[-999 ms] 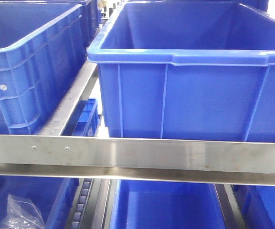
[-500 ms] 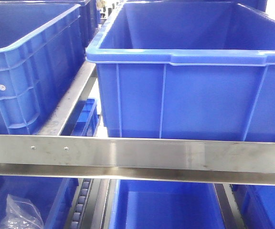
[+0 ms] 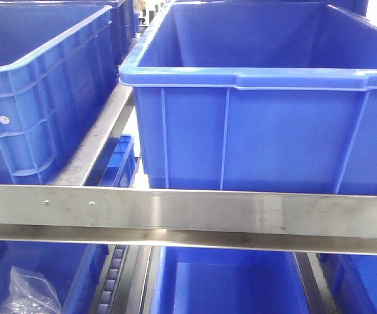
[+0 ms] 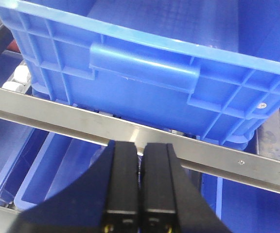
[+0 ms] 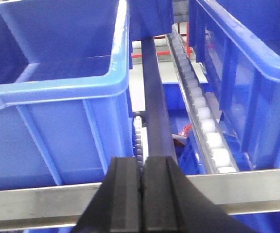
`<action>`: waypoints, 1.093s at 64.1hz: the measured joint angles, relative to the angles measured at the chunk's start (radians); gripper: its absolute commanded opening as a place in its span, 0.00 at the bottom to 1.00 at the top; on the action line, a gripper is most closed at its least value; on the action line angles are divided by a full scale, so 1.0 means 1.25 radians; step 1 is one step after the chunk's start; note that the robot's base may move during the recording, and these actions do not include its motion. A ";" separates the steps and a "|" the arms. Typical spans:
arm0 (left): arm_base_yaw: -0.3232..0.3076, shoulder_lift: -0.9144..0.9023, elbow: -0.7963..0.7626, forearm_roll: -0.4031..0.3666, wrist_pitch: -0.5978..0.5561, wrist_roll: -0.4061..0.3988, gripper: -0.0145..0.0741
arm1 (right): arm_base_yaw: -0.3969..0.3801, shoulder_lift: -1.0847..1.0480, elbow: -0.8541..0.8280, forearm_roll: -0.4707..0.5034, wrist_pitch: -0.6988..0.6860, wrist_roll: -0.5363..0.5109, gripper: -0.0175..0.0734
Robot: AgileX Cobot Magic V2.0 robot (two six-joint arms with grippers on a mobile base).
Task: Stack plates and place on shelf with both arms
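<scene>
While no plates show, the left gripper (image 4: 140,179) and right gripper (image 5: 141,194), both closed and empty, hover before the shelf rail (image 3: 188,212); advancing could strike it.

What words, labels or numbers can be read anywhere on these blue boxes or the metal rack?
None: no readable text in any view.
The blue crates carry no print or stickers on the walls that show.
The steel rail shows only screws.
The clear plastic bag shows no legible print.

Glossy plastic bin (image 3: 254,131), brushed-metal rail (image 3: 188,212)
</scene>
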 measured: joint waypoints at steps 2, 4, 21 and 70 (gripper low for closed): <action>0.000 0.000 0.000 0.000 0.000 0.000 0.26 | 0.000 0.000 0.000 0.011 0.000 0.000 0.25; 0.000 0.000 0.000 0.000 0.000 0.000 0.26 | 0.000 0.000 0.000 0.022 0.000 -0.002 0.25; 0.000 0.000 0.000 0.000 0.000 0.000 0.26 | 0.000 0.000 0.000 0.080 0.012 -0.043 0.25; 0.000 0.000 0.000 0.000 0.000 0.000 0.26 | 0.000 0.000 0.000 0.081 0.006 -0.045 0.25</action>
